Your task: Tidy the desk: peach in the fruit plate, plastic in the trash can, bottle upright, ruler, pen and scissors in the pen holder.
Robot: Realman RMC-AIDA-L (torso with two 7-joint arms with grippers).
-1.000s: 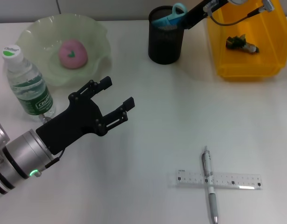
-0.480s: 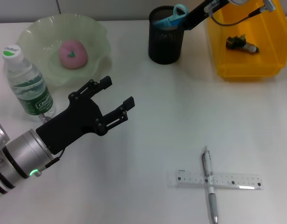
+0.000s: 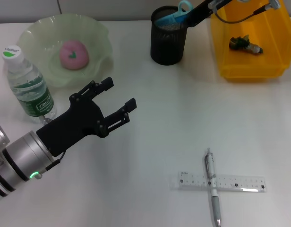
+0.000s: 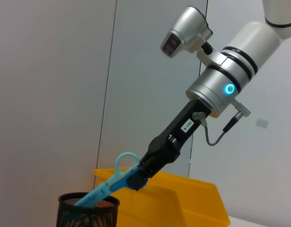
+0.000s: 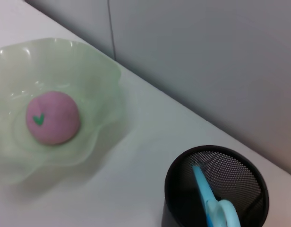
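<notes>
1. One pair of blue scissors (image 3: pixel 173 15) stands blade-down in the black mesh pen holder (image 3: pixel 168 43), its handle loop above the rim.
2. Right gripper (image 3: pixel 192 18) reaches in from the far right, above the holder. In the left wrist view its jaws look pressed onto the scissors (image 4: pixel 112 182) just below the handle loop.
3. Pen holder sits at the far middle of the bench (image 3: pixel 183 113), just beside the yellow trash can (image 3: pixel 252 45). A dark crumpled piece of plastic (image 3: pixel 244 44) lies inside the can.
4. Peach (image 3: pixel 73 54), pink with a small green mark, rests in the pale green fruit plate (image 3: pixel 96 33) at far left.
5. Bottle (image 3: pixel 28 85) stands upright with its cap on, near the plate's front edge.
6. Left gripper (image 3: pixel 118 100) hovers over the bench, near the bottle, jaws spread and holding nothing.
7. Clear ruler (image 3: pixel 240 182) lies flat at near right. Pen (image 3: pixel 213 191) lies across it, touching, the two forming a cross, well apart from both grippers.
</notes>
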